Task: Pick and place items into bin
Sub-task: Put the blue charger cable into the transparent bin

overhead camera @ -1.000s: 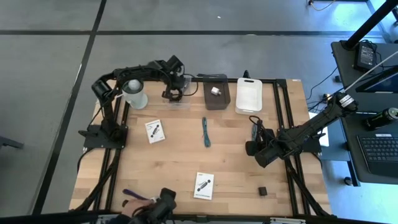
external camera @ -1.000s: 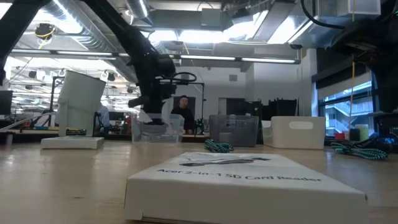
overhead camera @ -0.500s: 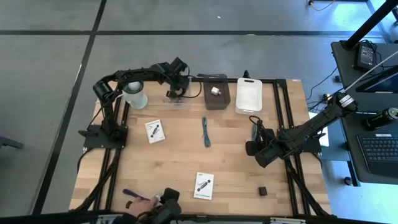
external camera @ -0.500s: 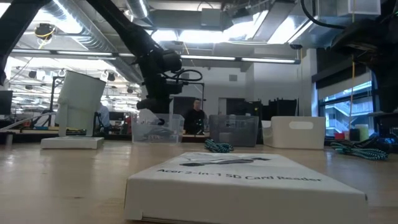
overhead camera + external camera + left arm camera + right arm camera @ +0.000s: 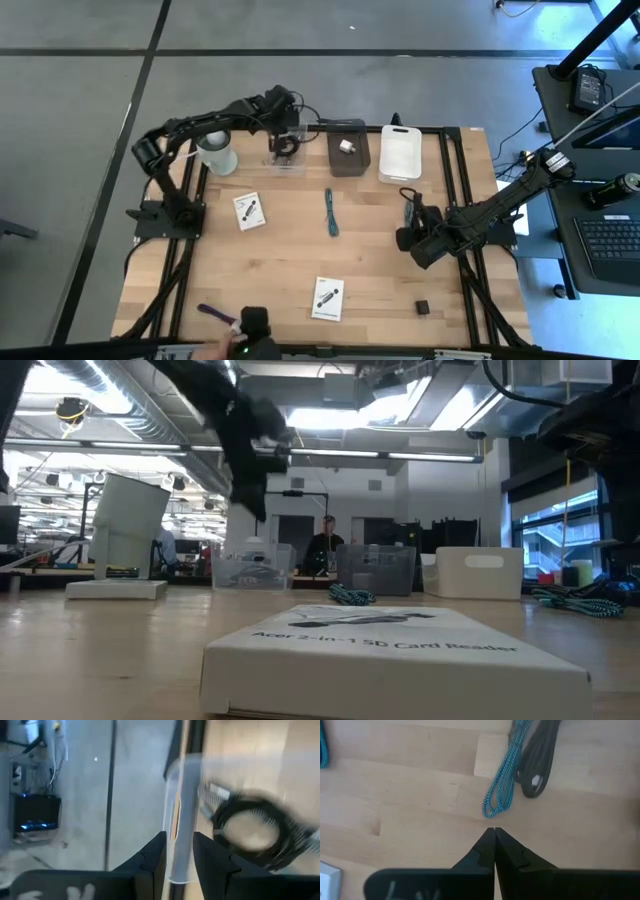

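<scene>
Left gripper [image 5: 283,122] raised over the far edge of the table, above the clear bin [image 5: 284,150]; fingers [image 5: 156,854] parted by a narrow gap, holding nothing. Seen through that gap in the left wrist view: the bin's clear wall, with a black coiled cable [image 5: 260,832] lying inside. In the low view, the same arm blurred and well above the clear bin [image 5: 252,565].

Right gripper [image 5: 409,238] hanging low over the right side of the table, fingers [image 5: 485,846] pressed together, empty. Just ahead of it, a teal braided strap [image 5: 505,775] touching a dark grey strap [image 5: 540,757], both lying on the wood near the right rail.

Further along the far edge: a dark bin [image 5: 349,148] with a small pale item inside, then a white bin [image 5: 402,153] beside it. Left of the clear bin, a white round container [image 5: 217,150].

In the middle of the table, a teal strap [image 5: 330,211] laid out straight. To its left, a white card [image 5: 249,210] with black print; nearer the front, a second white card [image 5: 326,297], filling the foreground of the low view. A tiny black cube [image 5: 423,307] near the front right. A purple strap [image 5: 215,313] at the front left edge, with a person's hand [image 5: 215,350] close beside it.
</scene>
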Robot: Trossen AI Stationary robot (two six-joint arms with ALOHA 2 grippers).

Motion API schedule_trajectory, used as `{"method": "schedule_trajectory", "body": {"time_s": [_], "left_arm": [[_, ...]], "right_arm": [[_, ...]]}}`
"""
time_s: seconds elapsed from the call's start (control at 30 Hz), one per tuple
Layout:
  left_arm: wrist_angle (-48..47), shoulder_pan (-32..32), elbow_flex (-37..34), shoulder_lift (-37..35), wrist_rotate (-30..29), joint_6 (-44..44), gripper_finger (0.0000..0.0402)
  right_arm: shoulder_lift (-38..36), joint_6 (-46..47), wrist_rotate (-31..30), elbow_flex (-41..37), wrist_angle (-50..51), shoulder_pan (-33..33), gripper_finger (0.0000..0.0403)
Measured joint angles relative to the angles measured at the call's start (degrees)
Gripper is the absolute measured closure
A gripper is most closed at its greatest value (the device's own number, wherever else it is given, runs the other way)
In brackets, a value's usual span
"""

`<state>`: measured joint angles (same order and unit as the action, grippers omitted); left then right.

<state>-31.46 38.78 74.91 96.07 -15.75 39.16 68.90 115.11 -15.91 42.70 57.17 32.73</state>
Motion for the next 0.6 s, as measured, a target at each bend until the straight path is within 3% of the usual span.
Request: {"method": "schedule_trajectory", "body": {"time_s": [0.3, 0.47, 0.6], "left_arm": [[0.26, -6.53, 0.0, -10.83, 13.92, -33.91, 0.0341], [2.28, -15.23, -0.7, -13.33, 13.62, -45.74, 0.0383], [4.3, -24.83, -2.04, -13.7, 9.13, -55.23, 0.0399]], "right_arm": [[0.0, -6.53, -6.13, 0.0, -0.21, 0.0, 0.0398], [0.0, -13.04, -6.22, 0.0, -1.04, 0.0, 0.0398], [0.0, -17.71, -6.19, 0.0, -1.29, 0.0, 0.0398]]}}
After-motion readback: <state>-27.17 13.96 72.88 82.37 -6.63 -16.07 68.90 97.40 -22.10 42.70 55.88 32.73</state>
